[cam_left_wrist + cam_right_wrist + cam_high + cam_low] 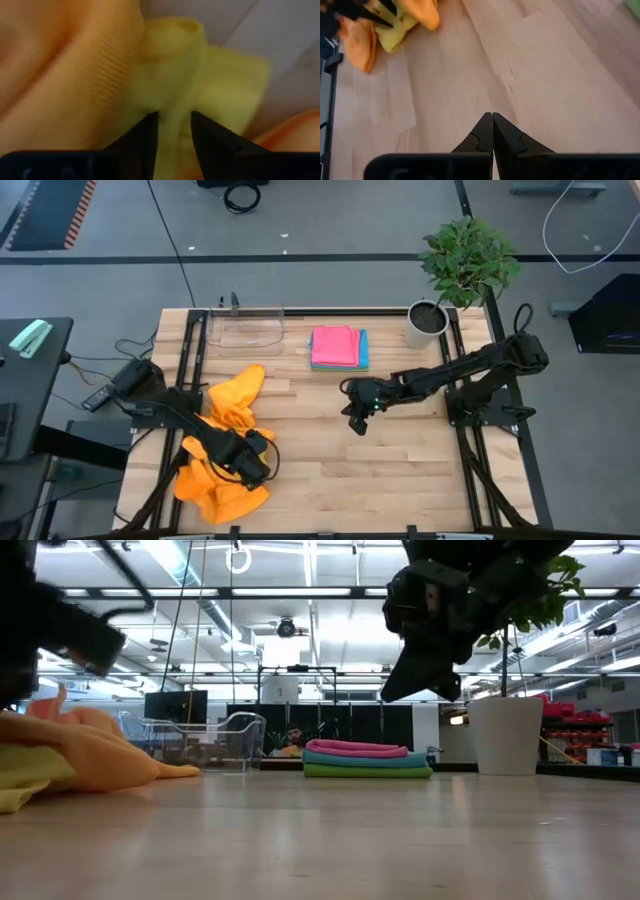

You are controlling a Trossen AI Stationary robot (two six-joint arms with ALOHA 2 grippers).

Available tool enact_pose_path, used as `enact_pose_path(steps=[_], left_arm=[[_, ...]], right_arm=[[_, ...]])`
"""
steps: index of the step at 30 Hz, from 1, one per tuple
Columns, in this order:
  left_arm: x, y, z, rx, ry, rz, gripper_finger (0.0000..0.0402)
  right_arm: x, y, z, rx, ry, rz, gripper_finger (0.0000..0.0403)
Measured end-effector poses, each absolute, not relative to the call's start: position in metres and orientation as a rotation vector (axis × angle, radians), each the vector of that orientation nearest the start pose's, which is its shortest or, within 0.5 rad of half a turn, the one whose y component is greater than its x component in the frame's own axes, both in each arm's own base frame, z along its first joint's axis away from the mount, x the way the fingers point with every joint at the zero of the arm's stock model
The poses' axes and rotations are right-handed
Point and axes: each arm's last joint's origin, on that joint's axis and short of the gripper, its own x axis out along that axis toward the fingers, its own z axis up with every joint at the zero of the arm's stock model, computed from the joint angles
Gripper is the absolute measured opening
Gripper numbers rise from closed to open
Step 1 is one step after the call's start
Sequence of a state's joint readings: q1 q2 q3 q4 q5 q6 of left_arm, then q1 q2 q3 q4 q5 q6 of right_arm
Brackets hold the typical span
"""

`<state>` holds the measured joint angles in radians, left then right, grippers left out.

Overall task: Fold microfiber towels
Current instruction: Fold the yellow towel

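High view shows the wooden desk point(400, 470) from above, with the left gripper point(262, 463) low over a rumpled heap near the desk's front left corner. That heap is made of an orange towel point(232, 405) and a yellow towel point(222, 502) bunched together, the orange one spreading toward the middle of the desk and the yellow one showing at the front edge. From the left wrist camera, the left gripper point(174, 131) has its jaws on either side of a raised fold of the yellow towel point(175, 75), the cloth running down between the two fingers; the jaws are closing on that fold, with orange cloth lying on both sides of it.

Away from the heap, the right gripper point(358, 420) hangs above bare wood near the centre of the desk, well apart from any cloth. Its own wrist camera shows the right gripper point(493, 120) with jaws clenched tip to tip and nothing between them.

At the back of the desk a neat stack of folded towels point(339, 348) lies flat, pink on top, with blue and green edges beneath it. Just beside the stack, toward the left, stands a clear plastic tray point(245, 328). On the other side a potted plant point(455, 275) in a white pot stands at the back right corner
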<state>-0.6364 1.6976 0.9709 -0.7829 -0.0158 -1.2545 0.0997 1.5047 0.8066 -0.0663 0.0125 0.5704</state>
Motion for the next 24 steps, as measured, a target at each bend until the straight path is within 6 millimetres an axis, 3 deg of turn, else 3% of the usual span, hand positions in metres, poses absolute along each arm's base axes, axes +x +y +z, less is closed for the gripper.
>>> enact_pose_path(steps=[3,7,11,18,22,24], left_arm=[[0.230,-0.168,0.142,-0.514,1.519,0.456,0.0094],[0.234,-0.165,0.150,-0.522,1.507,0.470,0.0016],[0.250,-0.160,0.201,-0.509,1.328,0.431,0.0014],[0.278,-0.128,0.313,-0.433,0.877,0.383,0.0009],[0.291,-0.104,0.354,-0.433,0.753,0.361,0.0006],[0.295,-0.094,0.364,-0.447,0.729,0.351,0.0009]], right_arm=[[0.299,0.019,0.190,0.507,0.747,-0.118,0.0007],[0.301,0.006,0.193,0.532,0.720,-0.091,0.0007],[0.299,0.003,0.198,0.546,0.713,-0.063,0.0007],[0.296,0.024,0.199,0.489,0.751,0.016,0.0007],[0.292,0.040,0.198,0.501,0.790,0.034,0.0007],[0.287,0.047,0.196,0.520,0.836,0.031,0.0007]])
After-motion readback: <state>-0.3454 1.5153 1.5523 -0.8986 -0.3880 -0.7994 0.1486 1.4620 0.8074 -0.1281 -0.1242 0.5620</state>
